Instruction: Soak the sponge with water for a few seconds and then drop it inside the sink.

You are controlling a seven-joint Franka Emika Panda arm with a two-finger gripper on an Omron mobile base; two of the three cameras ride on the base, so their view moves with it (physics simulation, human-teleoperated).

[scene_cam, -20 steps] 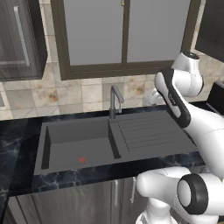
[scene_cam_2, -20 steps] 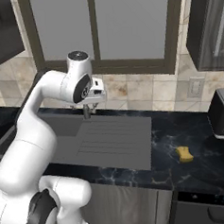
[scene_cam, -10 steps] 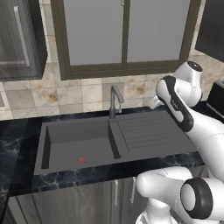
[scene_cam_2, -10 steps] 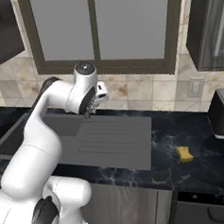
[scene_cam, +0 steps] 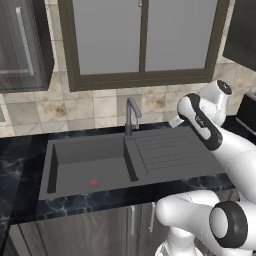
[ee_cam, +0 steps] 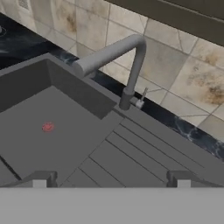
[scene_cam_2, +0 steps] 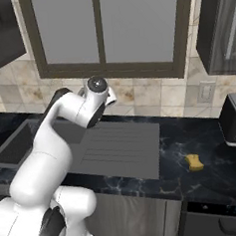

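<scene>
My arm has barely moved since a second ago, still near the faucet [scene_cam: 131, 115] and over the drainboard. My pincer [ee_cam: 111, 178] hangs empty, jaws wide apart. One sponge [scene_cam_2: 194, 161] lies on the black surface [scene_cam_2: 202, 149], well right of the one sink [scene_cam: 90, 165]. One toaster [scene_cam_2: 235, 118] stands behind it.

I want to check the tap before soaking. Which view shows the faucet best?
The hand view: the faucet is large there, with spout, base and small lever clear. In the left base view it is small; in the right base view the arm hides it.
</scene>
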